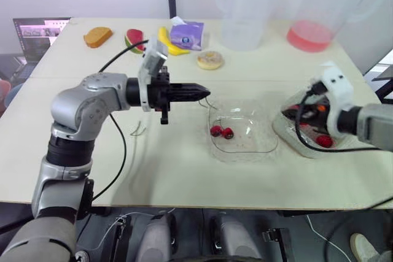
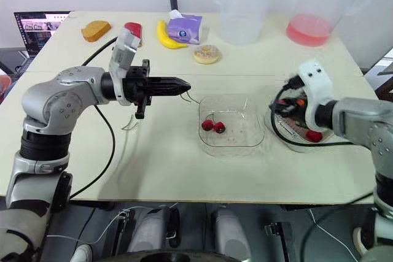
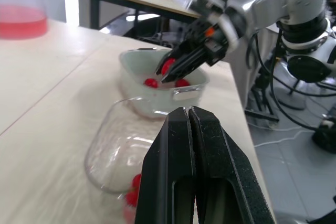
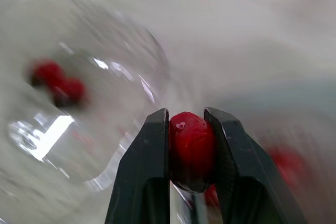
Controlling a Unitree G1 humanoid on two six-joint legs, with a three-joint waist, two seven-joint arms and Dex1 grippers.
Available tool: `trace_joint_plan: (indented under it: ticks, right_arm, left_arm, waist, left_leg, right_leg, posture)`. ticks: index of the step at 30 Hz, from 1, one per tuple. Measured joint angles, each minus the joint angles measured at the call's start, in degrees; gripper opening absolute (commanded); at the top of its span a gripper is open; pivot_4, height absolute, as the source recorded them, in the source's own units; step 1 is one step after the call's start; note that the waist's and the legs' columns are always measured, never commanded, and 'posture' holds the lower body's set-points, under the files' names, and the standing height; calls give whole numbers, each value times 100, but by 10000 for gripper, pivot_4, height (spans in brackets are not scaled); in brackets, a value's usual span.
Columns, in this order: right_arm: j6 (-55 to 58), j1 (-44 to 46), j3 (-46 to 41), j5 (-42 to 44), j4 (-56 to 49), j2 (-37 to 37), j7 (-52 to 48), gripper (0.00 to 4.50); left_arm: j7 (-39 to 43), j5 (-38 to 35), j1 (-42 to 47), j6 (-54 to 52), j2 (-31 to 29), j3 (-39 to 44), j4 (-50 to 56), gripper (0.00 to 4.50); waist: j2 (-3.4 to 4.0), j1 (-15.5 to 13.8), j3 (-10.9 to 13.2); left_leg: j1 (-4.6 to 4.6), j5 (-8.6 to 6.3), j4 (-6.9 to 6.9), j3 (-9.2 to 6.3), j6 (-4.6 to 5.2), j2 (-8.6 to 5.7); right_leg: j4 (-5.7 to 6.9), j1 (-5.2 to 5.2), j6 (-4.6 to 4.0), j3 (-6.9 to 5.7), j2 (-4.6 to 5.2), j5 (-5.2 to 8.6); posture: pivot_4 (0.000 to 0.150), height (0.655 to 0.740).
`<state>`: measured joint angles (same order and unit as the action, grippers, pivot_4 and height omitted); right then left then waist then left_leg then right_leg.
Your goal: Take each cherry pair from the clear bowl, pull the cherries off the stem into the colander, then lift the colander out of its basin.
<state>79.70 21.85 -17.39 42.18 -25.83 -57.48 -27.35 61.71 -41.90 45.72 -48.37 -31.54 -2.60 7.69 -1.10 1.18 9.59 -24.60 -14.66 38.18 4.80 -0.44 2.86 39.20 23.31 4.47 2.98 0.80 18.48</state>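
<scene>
Red round cherry (image 4: 191, 150) pinched in right claw (image 4: 187, 114) above translucent white basin (image 3: 157, 103); left claw (image 1: 203, 92) pressed together on thin green stem (image 1: 212, 104). Next: drop cherry.

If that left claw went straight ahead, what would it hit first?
Probably the right claw over the basin; the left claw seems high enough to clear the bowl, though depth is unclear.

Left claw (image 2: 186, 84) left of centre, fingers pressed together, tip pointing at clear bowl (image 2: 245, 99) mid-frame on the surface (image 2: 159, 164). Cherry pair (image 2: 213, 126) in bowl's left part. Right claw (image 2: 293, 107) at right, over basin (image 2: 319, 145); a cherry (image 2: 314, 135) inside.
</scene>
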Motion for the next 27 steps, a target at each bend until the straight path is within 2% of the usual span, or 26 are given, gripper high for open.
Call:
trace_joint_plan:
  ticks: [3, 5, 6, 11, 15, 21, 27]
  right_arm:
    - [-308, -339, -14, -241, 31, -186, -86, 5844]
    - [-452, -448, -9, -352, 44, -186, -90, 15718]
    - [-566, -538, 12, -456, 49, -187, -82, 18367]
    - [-766, -684, 22, -756, 141, -185, -41, 43261]
    - [-741, -682, -177, -731, 138, -159, -91, 44262]
    - [-696, -428, -1011, -439, 123, -121, -332, 44262]
    - [-1415, -211, -1614, 323, -211, 401, -940, 44262]
  left_arm:
    - [-9, -24, -11, -11, 3, 0, 73, 0]
    - [-10, -57, -37, -12, 6, -1, 121, 0]
    - [-21, -64, -40, -13, 8, -3, 134, 0]
    - [-69, -74, -40, -13, 8, -3, 136, 0]
    - [-104, -83, -39, -13, 26, -3, 143, 0]
    - [-219, -131, -41, -41, 28, -1, 182, 0]
    - [-282, -140, -40, -115, 28, 1, 208, 0]
  waist:
    - [0, 12, 0]
    - [0, 3, 0]
    - [0, -11, 0]
    - [0, -39, 0]
    - [0, -30, 0]
    - [0, -35, 0]
    - [0, -36, 0]
  left_leg:
    - [11, 3, -4, -1, -5, 4]
    - [11, 3, -4, 0, -5, 3]
    - [11, 3, -4, 0, -6, 3]
    - [10, 3, -2, 2, -6, -1]
    - [10, 4, -2, 0, -7, 1]
    - [11, 5, -2, 0, -8, 1]
    - [11, 5, -3, -2, -8, 1]
  right_leg:
    - [4, -4, -1, 4, -14, -1]
    - [4, -5, -1, 4, -13, 0]
    - [3, -7, 0, 3, -12, 0]
    - [0, -9, 0, 2, -7, 0]
    - [1, -9, 0, 2, -10, 0]
    - [1, -11, 0, 1, -10, 0]
    - [1, -12, 0, 0, -12, 0]
  posture:
    - [1500, 7400]
    - [1500, 7400]
    - [1500, 7400]
    - [1500, 7400]
    - [1500, 7400]
    - [1500, 7400]
    - [1500, 7400]
